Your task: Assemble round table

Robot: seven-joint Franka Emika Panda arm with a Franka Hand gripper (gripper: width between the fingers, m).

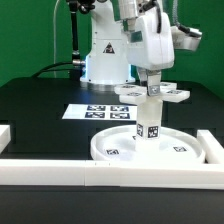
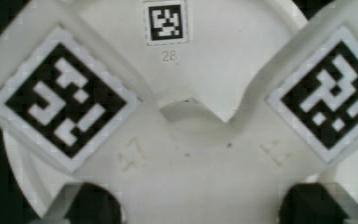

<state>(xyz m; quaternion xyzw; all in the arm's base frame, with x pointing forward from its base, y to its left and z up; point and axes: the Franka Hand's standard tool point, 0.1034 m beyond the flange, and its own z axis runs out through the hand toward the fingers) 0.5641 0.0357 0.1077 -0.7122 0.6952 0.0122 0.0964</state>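
Black desk (image 1: 35,105) under a green backdrop carries the disc (image 1: 108,147), just behind the front rail (image 1: 60,167). Upright on the disc's middle stands the leg (image 1: 149,120), and the foot (image 1: 152,93) sits at the leg's top, above the disc. Jaws clasp the foot from two sides, its hub between the black fingertips (image 2: 78,203); the marker board (image 1: 88,111) lies behind the disc

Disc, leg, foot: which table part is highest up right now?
The cross-shaped foot: held in the gripper on top of the upright leg, which stands on the round disc.
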